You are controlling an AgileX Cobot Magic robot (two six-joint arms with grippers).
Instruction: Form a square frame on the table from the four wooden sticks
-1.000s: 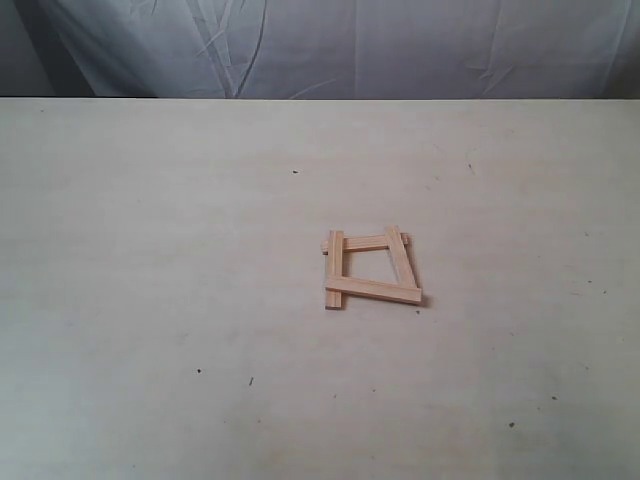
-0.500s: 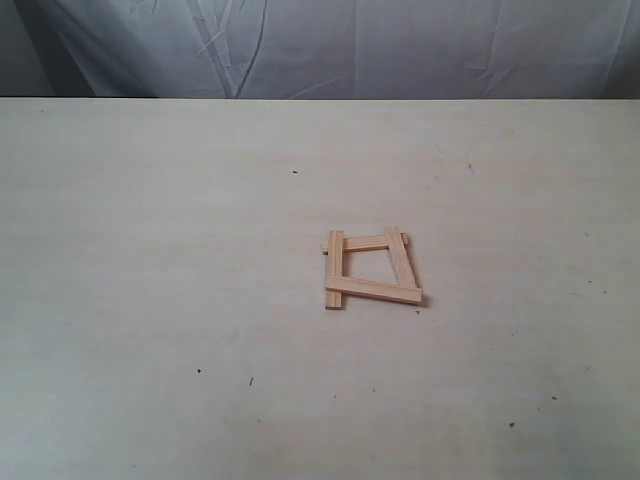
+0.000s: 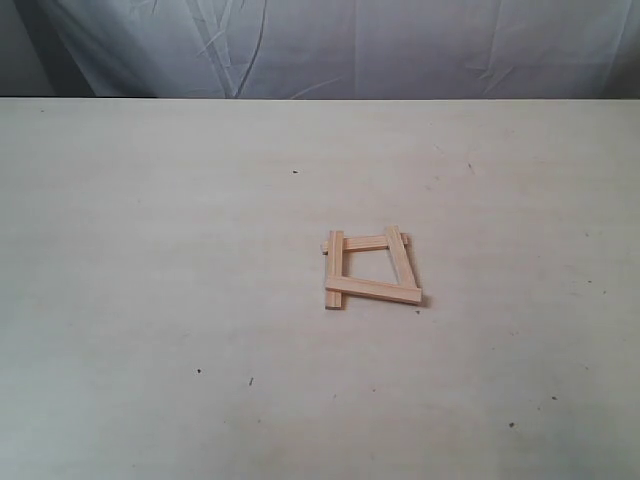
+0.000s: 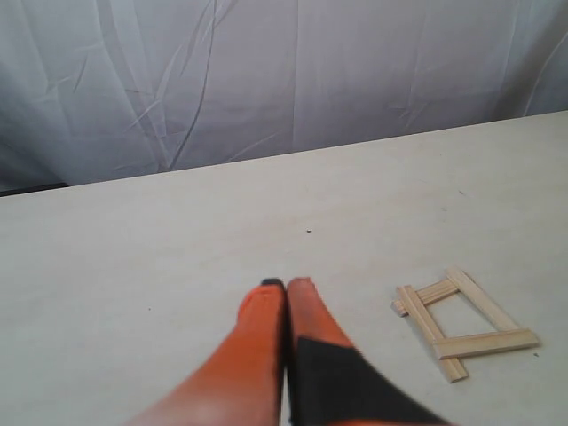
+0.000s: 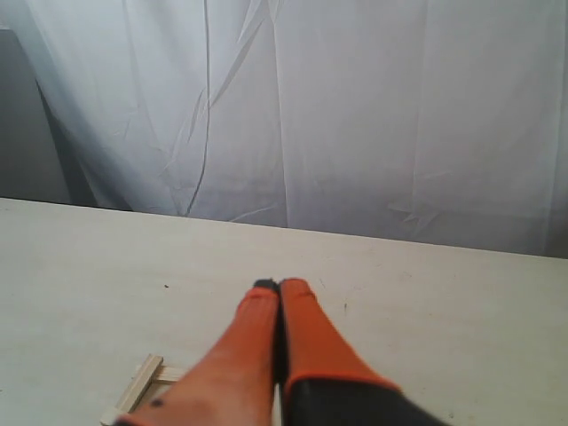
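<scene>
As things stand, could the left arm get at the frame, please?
Probably yes: only bare table lies between the shut left fingers and the frame, and nothing sits on or against the frame.

No writing, label or number can be read anywhere.

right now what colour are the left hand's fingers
Orange fingers, one with a black patch lower down; best seen in the left wrist view.

The four wooden sticks (image 3: 371, 267) lie overlapped at their ends on the table (image 3: 150, 250), right of centre.
</scene>
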